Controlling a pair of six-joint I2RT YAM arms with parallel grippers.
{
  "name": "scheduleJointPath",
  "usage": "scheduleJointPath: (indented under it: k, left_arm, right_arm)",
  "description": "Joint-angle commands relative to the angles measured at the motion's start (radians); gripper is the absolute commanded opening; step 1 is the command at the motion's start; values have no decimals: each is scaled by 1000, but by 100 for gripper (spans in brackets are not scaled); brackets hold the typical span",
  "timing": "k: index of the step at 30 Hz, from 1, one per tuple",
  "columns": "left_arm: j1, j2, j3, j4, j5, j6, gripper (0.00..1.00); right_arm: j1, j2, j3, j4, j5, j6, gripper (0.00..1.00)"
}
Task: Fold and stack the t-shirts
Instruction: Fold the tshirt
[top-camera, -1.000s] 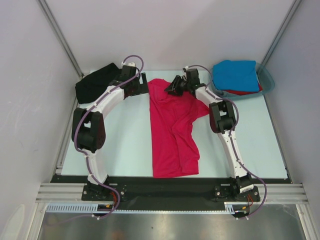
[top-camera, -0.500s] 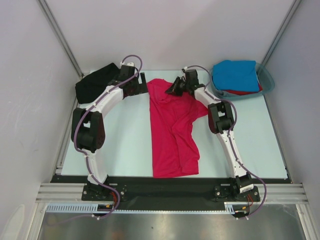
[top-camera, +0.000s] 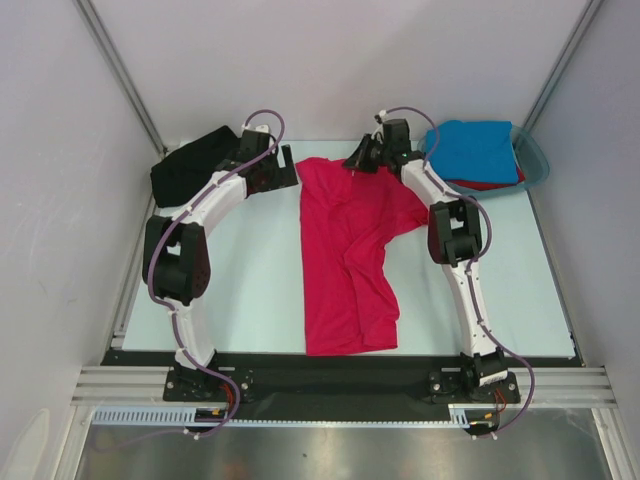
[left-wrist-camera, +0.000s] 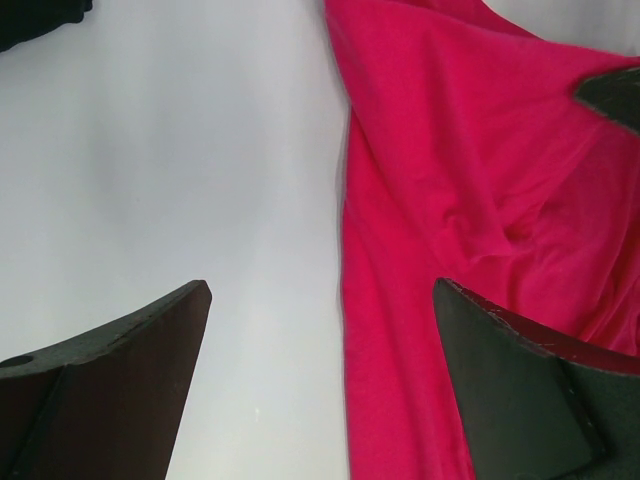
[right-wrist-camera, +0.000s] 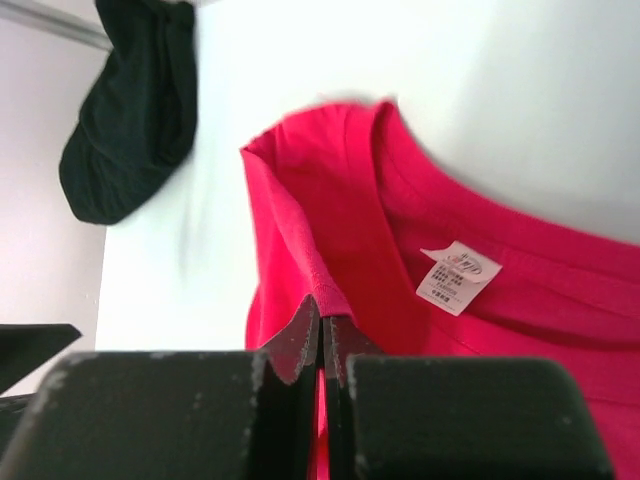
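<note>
A crimson-pink t-shirt (top-camera: 345, 260) lies crumpled lengthwise down the middle of the table. My right gripper (top-camera: 361, 160) is shut on the shirt's neck edge (right-wrist-camera: 322, 318) at the far end, and the white label (right-wrist-camera: 458, 277) shows just beyond it. My left gripper (top-camera: 286, 170) hangs open over bare table, just left of that shirt's edge (left-wrist-camera: 400, 330), holding nothing. A black t-shirt (top-camera: 190, 165) is bunched at the back left. A blue t-shirt (top-camera: 478, 148) lies on top of a red one (top-camera: 492, 184) inside the tub.
The translucent teal tub (top-camera: 536, 160) stands at the back right corner. White walls and metal rails close in the table on three sides. Bare pale table (top-camera: 250, 280) lies to the left of the pink shirt and to its right (top-camera: 510, 270).
My right gripper has shut on the pink shirt's neck edge and drawn it slightly back and to the right. The left gripper stays open in place.
</note>
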Motion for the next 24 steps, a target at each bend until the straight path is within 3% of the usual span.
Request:
scheduleJointPath:
  k: [1, 7, 24]
  left_arm:
    - [6, -20, 25, 26, 26, -17, 100]
    - [8, -17, 22, 26, 32, -19, 100]
    - [8, -6, 17, 26, 60, -23, 100]
  right_arm:
    - [-22, -102, -12, -9, 30, -48, 0]
    - [-32, -145, -89, -27, 97, -60, 0]
    - [30, -418, -540, 48, 405, -111, 0]
